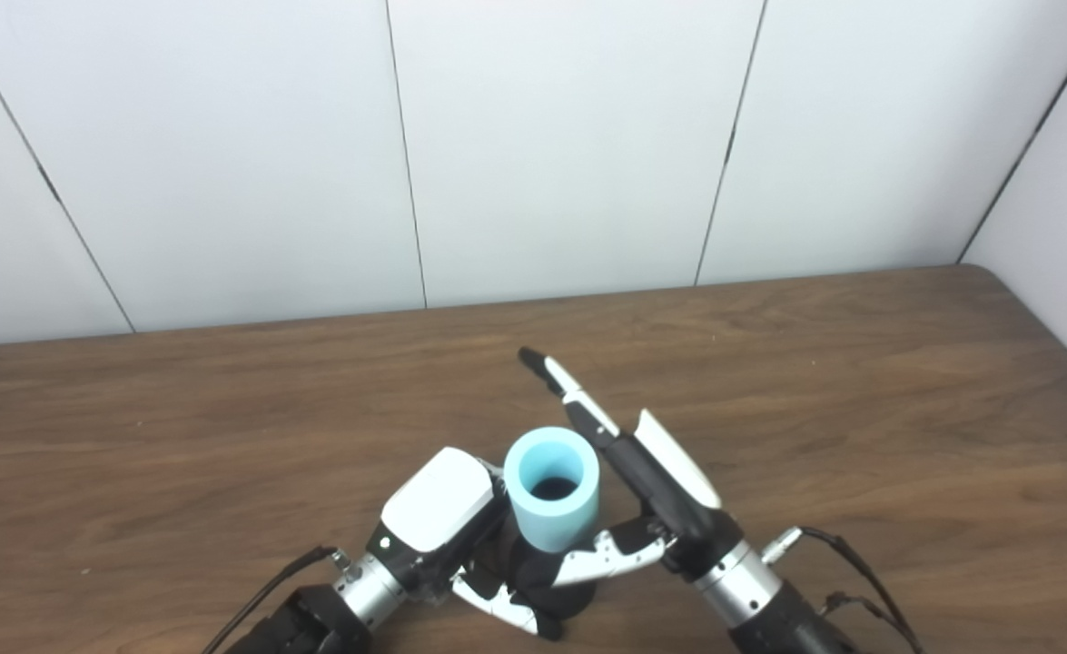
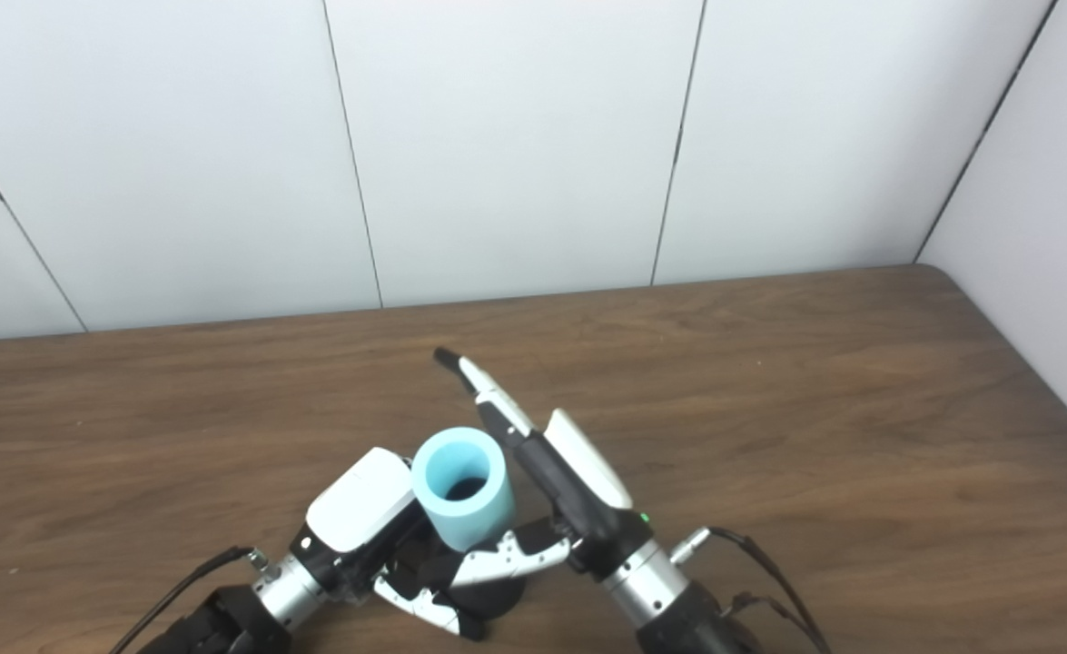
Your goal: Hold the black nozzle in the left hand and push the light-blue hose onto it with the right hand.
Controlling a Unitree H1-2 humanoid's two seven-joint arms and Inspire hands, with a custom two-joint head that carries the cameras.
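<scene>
The light-blue hose (image 1: 553,498) is a short, thick tube standing upright with its open end facing up. It sits on top of the black nozzle (image 1: 538,570), which shows only as a dark shape below it. My left hand (image 1: 438,520) is shut on the nozzle from the left, its fingers curled around the lower part. My right hand (image 1: 660,490) lies against the hose's right side with its fingers (image 1: 578,400) stretched straight out past it. Its thumb (image 1: 601,556) reaches across just under the hose. How far the hose reaches down over the nozzle is hidden.
Both hands work near the front middle of a brown wooden table (image 1: 860,409). White wall panels (image 1: 542,145) rise behind it, and another wall closes off the right side. Thin cables (image 1: 846,554) trail from both wrists.
</scene>
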